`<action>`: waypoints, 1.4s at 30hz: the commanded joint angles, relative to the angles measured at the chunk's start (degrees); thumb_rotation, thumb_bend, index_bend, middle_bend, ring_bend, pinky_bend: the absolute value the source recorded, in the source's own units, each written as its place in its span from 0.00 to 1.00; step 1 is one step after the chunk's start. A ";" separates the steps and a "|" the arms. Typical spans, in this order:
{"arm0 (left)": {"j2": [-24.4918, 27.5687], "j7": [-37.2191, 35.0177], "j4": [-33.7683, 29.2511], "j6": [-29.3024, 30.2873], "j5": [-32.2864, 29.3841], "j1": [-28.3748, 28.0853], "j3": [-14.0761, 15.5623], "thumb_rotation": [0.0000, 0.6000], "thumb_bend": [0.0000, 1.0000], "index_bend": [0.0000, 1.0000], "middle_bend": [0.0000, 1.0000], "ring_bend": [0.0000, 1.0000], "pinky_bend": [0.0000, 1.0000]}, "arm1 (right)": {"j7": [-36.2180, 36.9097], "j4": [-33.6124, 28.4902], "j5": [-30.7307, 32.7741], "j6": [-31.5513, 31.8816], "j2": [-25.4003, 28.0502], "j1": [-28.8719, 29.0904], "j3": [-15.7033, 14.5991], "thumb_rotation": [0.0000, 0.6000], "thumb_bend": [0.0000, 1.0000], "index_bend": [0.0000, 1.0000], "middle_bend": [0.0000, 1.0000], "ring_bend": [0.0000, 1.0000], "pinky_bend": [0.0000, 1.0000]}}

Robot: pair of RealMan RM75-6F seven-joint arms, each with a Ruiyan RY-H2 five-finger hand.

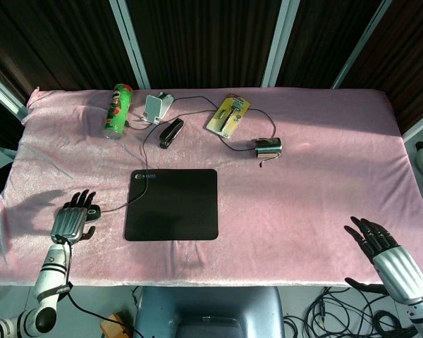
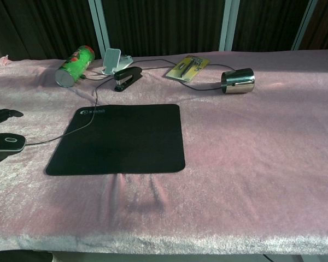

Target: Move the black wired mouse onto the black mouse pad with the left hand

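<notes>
The black wired mouse (image 1: 92, 211) (image 2: 6, 143) lies on the pink cloth just left of the black mouse pad (image 1: 173, 204) (image 2: 120, 139). Its cable (image 1: 137, 165) runs over the pad's far left corner toward the back of the table. My left hand (image 1: 73, 216) is over the mouse's left side, fingers stretched out and pointing away from me. In the chest view its fingertips (image 2: 4, 114) show at the left edge, above the mouse and apart from it. My right hand (image 1: 376, 245) hovers open at the near right, holding nothing.
Along the back stand a green can (image 1: 118, 109) lying on its side, a white stand (image 1: 157, 105), a black stapler (image 1: 171, 132), a yellow packet (image 1: 228, 115) and a metal cup (image 1: 268, 147) on its side. The pink cloth (image 1: 317, 190) covers the table.
</notes>
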 commanded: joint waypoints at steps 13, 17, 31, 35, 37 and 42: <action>-0.42 0.83 0.75 -1.69 -1.85 -0.72 0.08 1.00 0.34 0.00 0.00 0.00 0.22 | -0.14 -0.14 0.04 -0.13 0.06 -0.06 -0.13 1.00 0.07 0.00 0.00 0.00 0.25; -0.90 -0.05 1.83 -2.21 -1.10 -0.94 0.22 1.00 0.34 0.00 0.00 0.00 0.23 | -0.32 -0.17 -0.32 -0.42 0.15 -0.06 -0.50 1.00 0.07 0.00 0.00 0.00 0.25; -5.65 -0.73 9.15 0.07 1.06 -1.04 0.16 1.00 0.64 0.41 0.50 0.36 0.45 | -0.07 -0.20 -0.32 -0.31 0.39 -0.21 -0.67 1.00 0.07 0.00 0.00 0.00 0.25; -6.55 -1.31 9.96 2.01 3.00 -0.69 0.20 1.00 0.69 0.47 0.56 0.41 0.52 | -0.09 -0.22 -0.32 -0.42 0.39 -0.17 -0.68 1.00 0.07 0.00 0.00 0.00 0.25; -6.62 -1.49 9.84 2.45 3.58 -0.61 0.21 1.00 0.70 0.47 0.57 0.41 0.52 | -0.11 -0.24 -0.31 -0.49 0.42 -0.14 -0.69 1.00 0.07 0.00 0.00 0.00 0.25; -6.13 -1.50 5.82 5.99 8.26 -0.40 0.53 1.00 0.70 0.47 0.56 0.41 0.52 | -0.36 -0.44 -0.40 -1.18 0.57 0.20 -0.75 1.00 0.07 0.00 0.00 0.00 0.25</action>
